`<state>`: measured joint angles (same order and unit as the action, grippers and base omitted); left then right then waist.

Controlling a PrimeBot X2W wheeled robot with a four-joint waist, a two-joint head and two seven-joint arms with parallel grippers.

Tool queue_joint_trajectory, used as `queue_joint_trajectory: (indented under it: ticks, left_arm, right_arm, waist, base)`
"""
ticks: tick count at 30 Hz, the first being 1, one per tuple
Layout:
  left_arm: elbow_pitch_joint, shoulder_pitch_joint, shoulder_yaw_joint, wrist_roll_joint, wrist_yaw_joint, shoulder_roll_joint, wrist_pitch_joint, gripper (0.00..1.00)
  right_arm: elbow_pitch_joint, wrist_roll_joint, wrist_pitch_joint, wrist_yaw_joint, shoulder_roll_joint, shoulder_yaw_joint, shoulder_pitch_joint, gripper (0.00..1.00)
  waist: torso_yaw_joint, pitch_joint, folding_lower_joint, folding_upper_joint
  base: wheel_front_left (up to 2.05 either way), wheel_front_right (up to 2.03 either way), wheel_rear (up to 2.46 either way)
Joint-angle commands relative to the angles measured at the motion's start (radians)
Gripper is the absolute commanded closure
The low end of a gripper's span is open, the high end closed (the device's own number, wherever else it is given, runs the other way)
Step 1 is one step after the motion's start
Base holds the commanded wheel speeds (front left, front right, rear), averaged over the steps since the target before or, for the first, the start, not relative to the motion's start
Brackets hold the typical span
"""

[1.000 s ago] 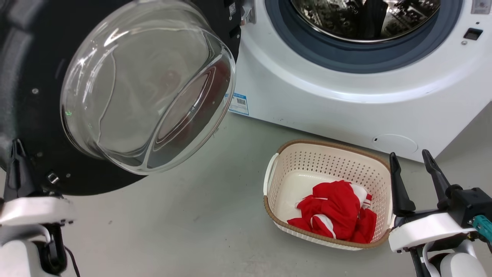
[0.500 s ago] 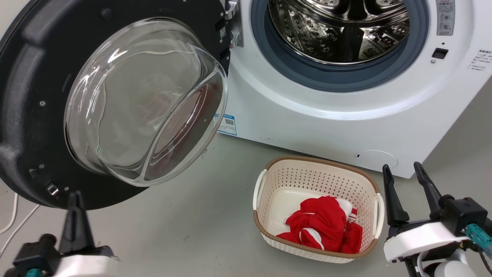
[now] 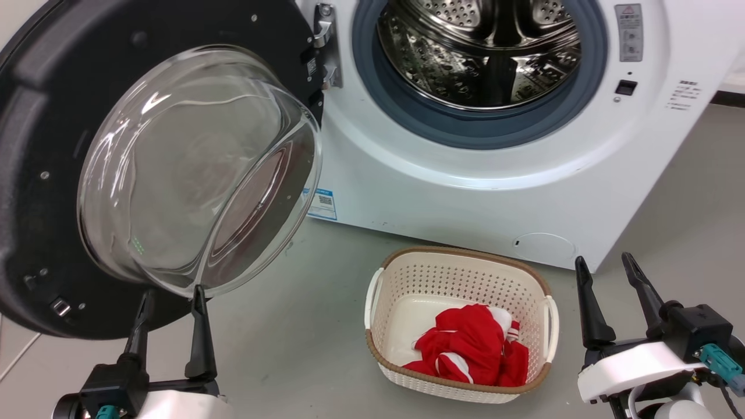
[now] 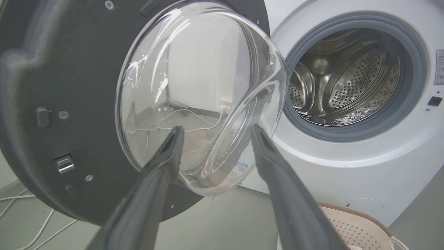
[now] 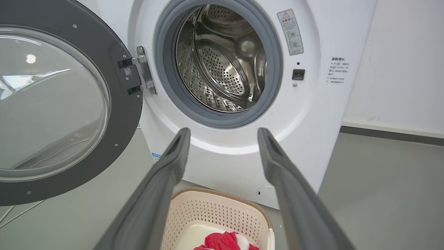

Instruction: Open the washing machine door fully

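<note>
**Head view.** The washing machine door (image 3: 35, 174) stands swung out to the left of the white machine (image 3: 465, 198). It hangs on a metal hinge (image 3: 323, 46) at the left edge of the opening, with its inner face turned toward the robot. That face is a dark ring with small screws and a metal catch (image 3: 60, 306) near its lower left edge. The clear glass bowl (image 3: 192, 169) bulges from it toward the near right and catches the light. The drum (image 3: 477, 52) lies uncovered inside a grey seal (image 3: 465, 131).

Bare grey floor (image 3: 291, 337) runs from the door's lower edge to a cream basket (image 3: 465, 252) of red cloth (image 3: 465, 343), which sits near the machine's foot. The left gripper (image 3: 172, 292) points up just below the bowl's lower rim, its fingers a moderate gap apart and holding nothing. Whether they touch the glass cannot be told. The right gripper (image 3: 603, 259) is at the near right beside the basket, well apart from the door, its fingers spread and empty.

**Left wrist view.** The two fingers, set wide, frame the lower part of the bowl. The door's dark rim curves down close to the floor at the left, and white cables (image 4: 20, 222) lie there.

**Right wrist view.** The fingers, wide apart, straddle the machine's front below the opening. The door is at the left. Open floor and a pale wall (image 5: 399, 69) lie to the right.
</note>
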<state>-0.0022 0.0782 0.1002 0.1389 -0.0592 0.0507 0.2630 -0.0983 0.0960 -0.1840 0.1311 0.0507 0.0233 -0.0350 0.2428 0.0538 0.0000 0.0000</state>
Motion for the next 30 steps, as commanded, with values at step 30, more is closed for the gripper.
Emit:
queue_joint_trajectory:
  ticks: [30]
  left_arm:
    - [0.091, -0.12, -0.063, -0.038, -0.05, 0.011, 0.002, 0.0]
  right_arm:
    - [0.087, -0.046, 0.032, -0.001, -0.001, -0.02, 0.028, 0.0]
  waist:
    - [-0.229, -0.011, 0.0, 0.0]
  base:
    - [0.0, 0.0, 0.0]
